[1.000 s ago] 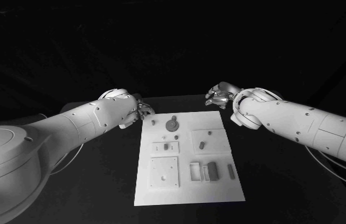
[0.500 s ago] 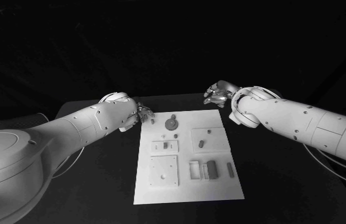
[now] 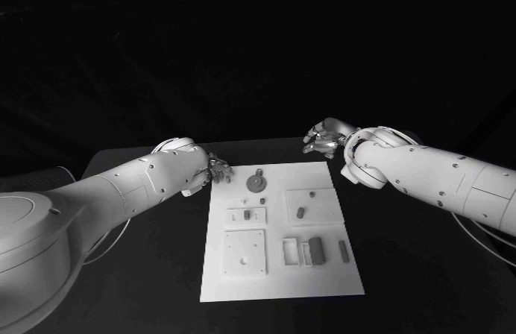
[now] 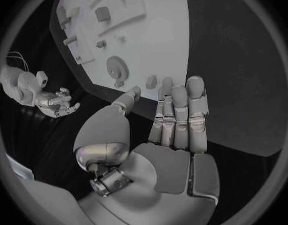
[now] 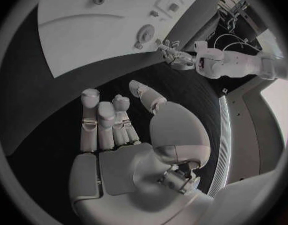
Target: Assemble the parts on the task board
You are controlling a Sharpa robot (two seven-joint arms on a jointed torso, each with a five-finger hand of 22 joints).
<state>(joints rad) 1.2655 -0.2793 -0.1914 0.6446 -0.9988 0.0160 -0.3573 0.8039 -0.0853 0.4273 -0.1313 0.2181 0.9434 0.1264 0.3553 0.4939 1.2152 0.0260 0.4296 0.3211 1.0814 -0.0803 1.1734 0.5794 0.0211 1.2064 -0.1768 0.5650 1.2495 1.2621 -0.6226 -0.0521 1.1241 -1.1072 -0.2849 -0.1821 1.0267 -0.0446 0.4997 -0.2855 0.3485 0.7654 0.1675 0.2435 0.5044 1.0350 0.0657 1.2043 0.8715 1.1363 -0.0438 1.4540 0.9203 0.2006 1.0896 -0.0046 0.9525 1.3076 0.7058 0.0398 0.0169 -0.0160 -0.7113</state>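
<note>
Board (image 3: 277, 274) lies flat mid-counter (image 3: 140, 274), long side running away from the robot. Parts on it: round gear (image 3: 257, 183) at the far end with a small piece (image 3: 262, 202) just nearer, a small part (image 3: 309, 194) and an oblong one (image 3: 301, 213) in the right raised square, a short piece (image 3: 246, 216) in the left raised block, a plate (image 3: 245, 253) with a small nub nearer left, a frame (image 3: 290, 253), a block (image 3: 315, 250) and a bar (image 3: 344, 251) side by side nearer right.

Left hand (image 3: 213, 170) hovers by the board's far left corner, just off its edge, fingers straight and slightly spread, holding nothing; wrist view shows the palm (image 4: 175, 135) open over the board edge, near the gear (image 4: 116, 68).

Right hand (image 3: 325, 139) sits beyond the board's far right corner, over the counter, apart from the board. Fingers loosely extended, thumb out, nothing in it (image 5: 113, 130).
</note>
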